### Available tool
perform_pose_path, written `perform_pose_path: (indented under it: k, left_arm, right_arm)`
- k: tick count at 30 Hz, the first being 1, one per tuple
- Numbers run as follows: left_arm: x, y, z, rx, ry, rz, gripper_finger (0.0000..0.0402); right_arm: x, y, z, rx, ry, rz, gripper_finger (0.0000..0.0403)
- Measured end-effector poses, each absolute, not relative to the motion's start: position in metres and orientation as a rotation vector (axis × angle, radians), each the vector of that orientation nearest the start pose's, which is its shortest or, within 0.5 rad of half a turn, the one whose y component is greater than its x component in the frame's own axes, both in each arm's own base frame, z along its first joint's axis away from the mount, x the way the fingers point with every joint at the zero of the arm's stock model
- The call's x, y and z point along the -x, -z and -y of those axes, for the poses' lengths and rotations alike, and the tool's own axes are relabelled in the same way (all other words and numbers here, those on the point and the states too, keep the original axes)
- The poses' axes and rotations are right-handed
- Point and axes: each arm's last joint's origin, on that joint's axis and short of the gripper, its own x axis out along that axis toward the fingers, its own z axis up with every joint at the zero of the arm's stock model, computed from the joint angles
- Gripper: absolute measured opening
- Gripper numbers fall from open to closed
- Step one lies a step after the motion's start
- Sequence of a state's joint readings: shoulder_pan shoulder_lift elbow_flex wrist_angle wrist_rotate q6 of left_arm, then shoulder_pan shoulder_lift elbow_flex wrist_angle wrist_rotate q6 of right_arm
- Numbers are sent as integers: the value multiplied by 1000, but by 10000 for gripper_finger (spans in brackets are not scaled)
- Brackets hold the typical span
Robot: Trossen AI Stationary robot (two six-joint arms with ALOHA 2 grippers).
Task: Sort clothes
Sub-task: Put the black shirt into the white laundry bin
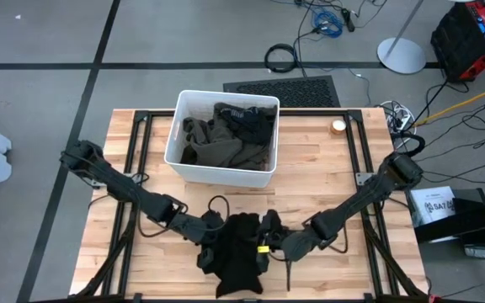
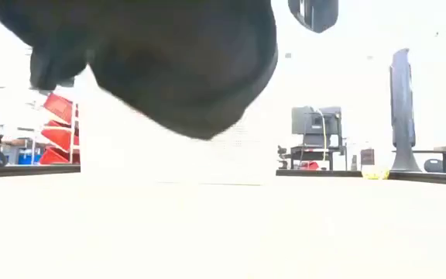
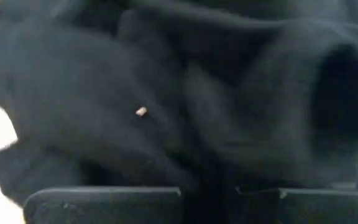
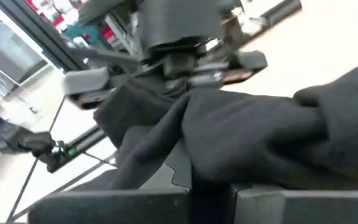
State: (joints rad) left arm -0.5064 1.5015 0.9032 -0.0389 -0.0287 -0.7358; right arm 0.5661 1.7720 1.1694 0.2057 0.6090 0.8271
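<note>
A black garment [image 1: 241,252] hangs bunched between my two grippers over the table's near middle. In the low view it [image 2: 161,62] hangs as a dark mass above the tabletop. My left gripper [image 1: 215,229] is shut on its left side and my right gripper [image 1: 273,242] on its right side. The right wrist view shows the left gripper [image 4: 179,62] at the cloth's far end. A white bin [image 1: 175,145] at the far middle holds a dark olive garment [image 1: 217,145] and another black piece [image 1: 247,118]. My left gripper pinches bunched black cloth [image 3: 207,180] between its two fingers, coming at it from the table's left and slanting down. Several folds lie over the fingers [image 3: 104,204]. The cloth hangs below, its lower end clear of the table in the low view. My right gripper pinches a gathered fold of the black cloth [image 4: 210,180] between its two fingers, nearly level from the table's right. The cloth runs from its fingers [image 4: 104,208] across to the left gripper and sags between them.
A small round roll [image 1: 338,126] lies at the table's far right. Bare wood [image 1: 335,177] stretches between the bin and the grippers and on both sides. Black frame rails [image 1: 141,168] run along the table's edges.
</note>
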Motion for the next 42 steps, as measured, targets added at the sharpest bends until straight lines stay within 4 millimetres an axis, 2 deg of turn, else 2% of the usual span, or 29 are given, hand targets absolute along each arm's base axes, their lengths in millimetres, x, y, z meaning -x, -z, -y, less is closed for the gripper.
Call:
perform_pose_path:
  k: [6,10,14,17,21,25,28,31,35,38,42]
  left_arm:
    - [-276,-273,156,423,167,-640,24]
    - [-269,-311,147,343,80,-587,24]
    - [-261,-346,132,273,-33,-515,24]
    - [-255,-369,115,203,-155,-476,24]
    - [-252,-395,81,110,-331,-440,24]
    - [-252,-412,41,48,-454,-429,24]
    - [-246,-426,8,8,-558,-428,24]
    - [-236,-433,-23,3,-659,-420,24]
    - [-231,-425,-59,60,-682,-474,24]
    - [-232,-407,-81,92,-667,-551,24]
    - [-230,-376,-104,107,-725,-655,24]
  right_arm:
    - [-333,-271,-183,-548,169,-206,12]
    - [-329,-294,-166,-508,179,-149,12]
    - [-325,-321,-139,-466,205,-77,12]
    - [-322,-343,-111,-418,254,-19,12]
    - [-329,-384,-66,-317,308,44,12]
    - [-340,-418,-10,-246,349,28,12]
    - [-342,-432,35,-208,419,-15,12]
    - [-340,-434,80,-225,433,-31,12]
    - [-348,-411,126,-286,439,-101,12]
    - [-363,-387,144,-286,449,-161,12]
    - [-388,-353,155,-269,454,-219,12]
